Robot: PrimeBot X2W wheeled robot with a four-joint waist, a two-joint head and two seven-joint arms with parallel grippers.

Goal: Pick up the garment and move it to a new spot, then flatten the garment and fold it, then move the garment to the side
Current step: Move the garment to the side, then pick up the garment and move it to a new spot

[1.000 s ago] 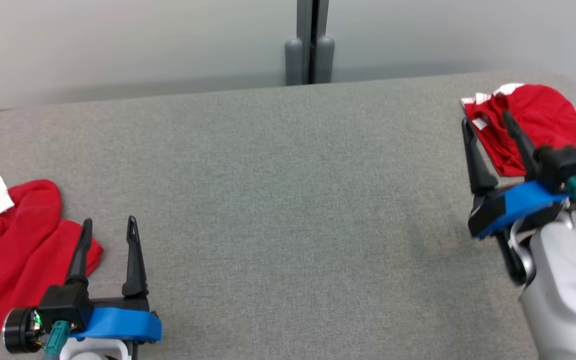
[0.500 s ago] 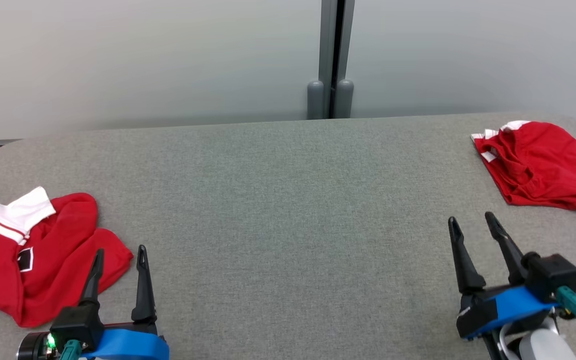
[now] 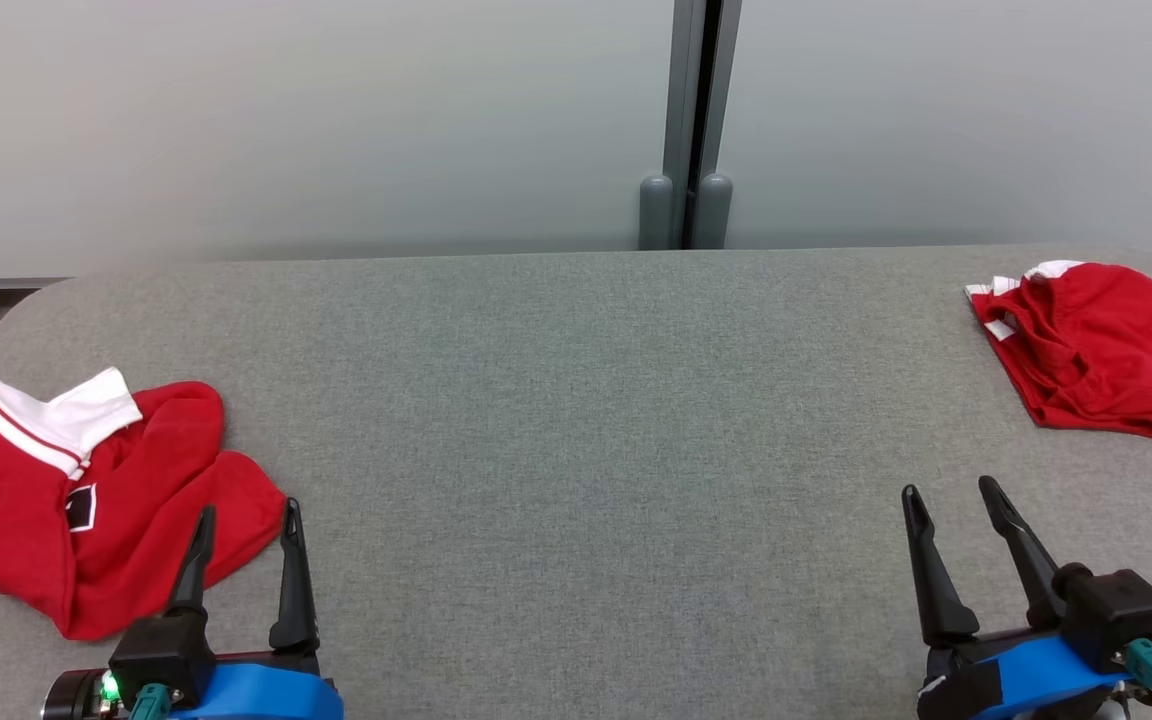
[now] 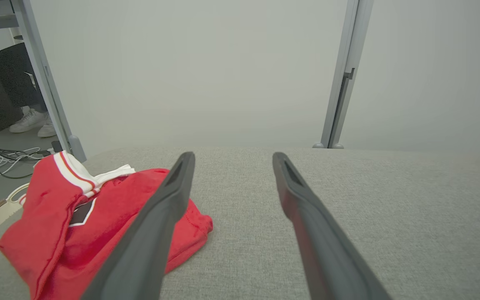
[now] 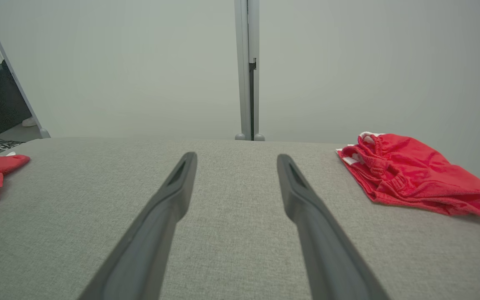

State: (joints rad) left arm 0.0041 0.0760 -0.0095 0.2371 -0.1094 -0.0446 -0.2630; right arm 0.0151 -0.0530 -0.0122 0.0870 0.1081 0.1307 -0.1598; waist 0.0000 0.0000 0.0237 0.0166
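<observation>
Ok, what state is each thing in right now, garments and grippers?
Left garment: crumpled heap at the table's left end, not gripped.
Right garment: roughly folded, lying at the far right.
Left gripper: open, empty, beside the crumpled heap.
Right gripper: open, empty, apart from both garments.

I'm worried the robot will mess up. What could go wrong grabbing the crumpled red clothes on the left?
The crumpled red garment lies at the left edge of the table, so a sideways tug might drag it off. It is bunched in layers, so the open left gripper may pinch only one fold. A second red garment lies far right; the robot might pick the wrong one.
</observation>
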